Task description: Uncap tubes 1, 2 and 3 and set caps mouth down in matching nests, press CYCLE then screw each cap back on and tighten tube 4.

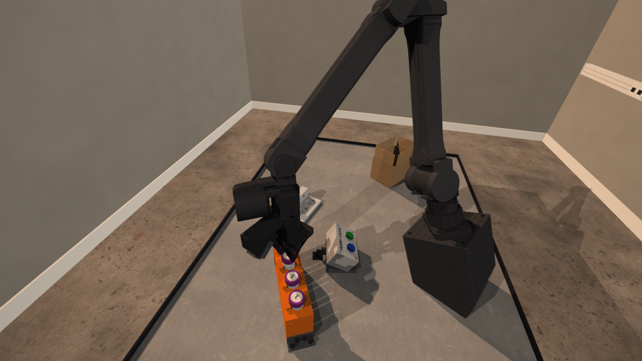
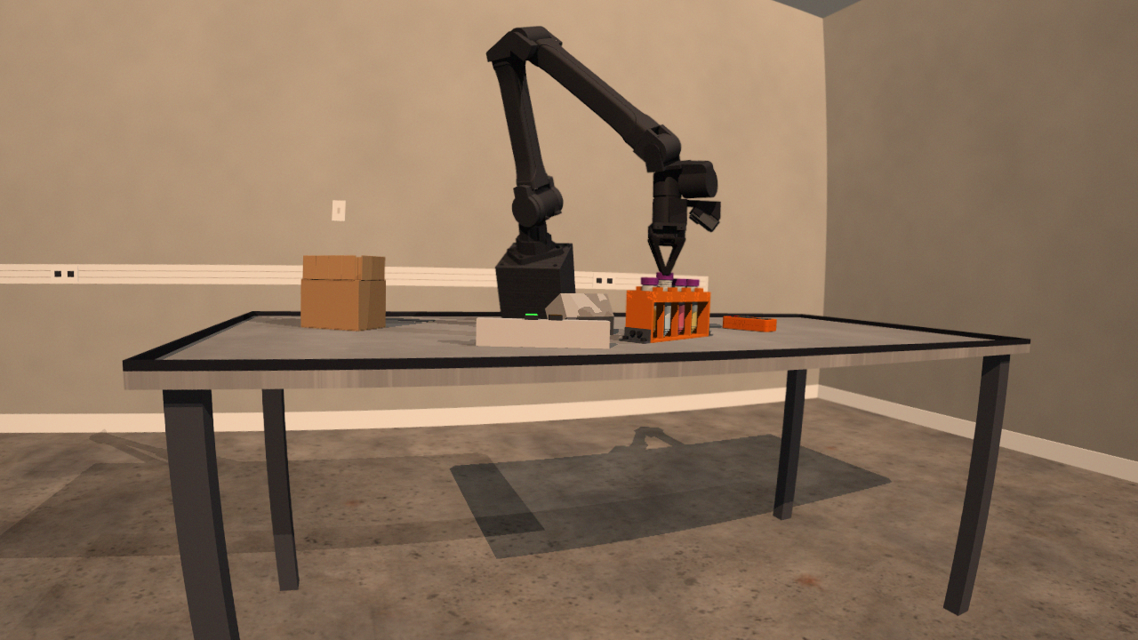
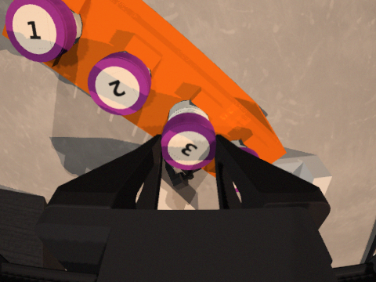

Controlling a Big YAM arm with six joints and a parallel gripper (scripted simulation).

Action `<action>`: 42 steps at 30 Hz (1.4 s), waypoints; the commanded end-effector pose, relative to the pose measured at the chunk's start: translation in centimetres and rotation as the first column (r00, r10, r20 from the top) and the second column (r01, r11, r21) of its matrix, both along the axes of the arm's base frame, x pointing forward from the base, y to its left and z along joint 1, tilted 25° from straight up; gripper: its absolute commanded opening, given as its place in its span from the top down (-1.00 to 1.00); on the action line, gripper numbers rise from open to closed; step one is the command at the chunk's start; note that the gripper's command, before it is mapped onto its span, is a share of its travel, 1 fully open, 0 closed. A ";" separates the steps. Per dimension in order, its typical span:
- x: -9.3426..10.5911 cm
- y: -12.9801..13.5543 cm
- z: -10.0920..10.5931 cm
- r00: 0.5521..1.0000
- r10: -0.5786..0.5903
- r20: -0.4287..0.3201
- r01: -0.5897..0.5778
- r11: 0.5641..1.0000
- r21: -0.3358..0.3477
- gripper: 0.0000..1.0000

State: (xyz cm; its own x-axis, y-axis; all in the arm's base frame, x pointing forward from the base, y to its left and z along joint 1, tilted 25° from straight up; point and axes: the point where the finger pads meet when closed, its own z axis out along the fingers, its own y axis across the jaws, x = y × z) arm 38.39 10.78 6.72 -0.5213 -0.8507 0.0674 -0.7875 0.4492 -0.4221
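My gripper (image 2: 665,272) (image 3: 188,142) is shut on the purple cap 3 (image 1: 287,259) (image 3: 189,150), which sits on tube 3 in the orange decapping station (image 1: 299,326) (image 2: 642,316) (image 3: 157,63). In the exterior view, cap 3 stands slightly higher than its neighbours. Cap 2 (image 1: 292,277) (image 3: 117,87) and cap 1 (image 1: 296,297) (image 3: 34,30) are on their tubes. Cap 4 (image 2: 649,282) (image 3: 249,151) is on its tube, partly hidden by a finger in the wrist view. The green lamp (image 2: 531,315) is lit on the white cap tray (image 1: 314,209) (image 2: 542,334); the arm hides part of its nests.
The grey housing (image 1: 334,242) with a green key (image 1: 349,235) and a blue key (image 1: 350,247) stands between the station and the arm's base. A cardboard box (image 1: 386,168) (image 2: 341,304) stands farther back. A low orange block (image 2: 749,324) lies beyond the station.
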 end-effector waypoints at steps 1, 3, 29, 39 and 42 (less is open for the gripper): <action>0.9 0.5 0.8 1.000 0.002 0.021 -0.002 1.000 0.011 1.00; 0.9 0.5 0.8 1.000 0.002 0.021 -0.002 1.000 0.011 1.00; 1.0 0.3 0.2 1.000 0.002 0.021 -0.002 1.000 0.011 1.00; 1.0 0.3 0.2 1.000 0.002 0.021 -0.002 1.000 0.011 1.00; 1.0 0.3 0.2 1.000 0.002 0.021 -0.002 1.000 0.011 1.00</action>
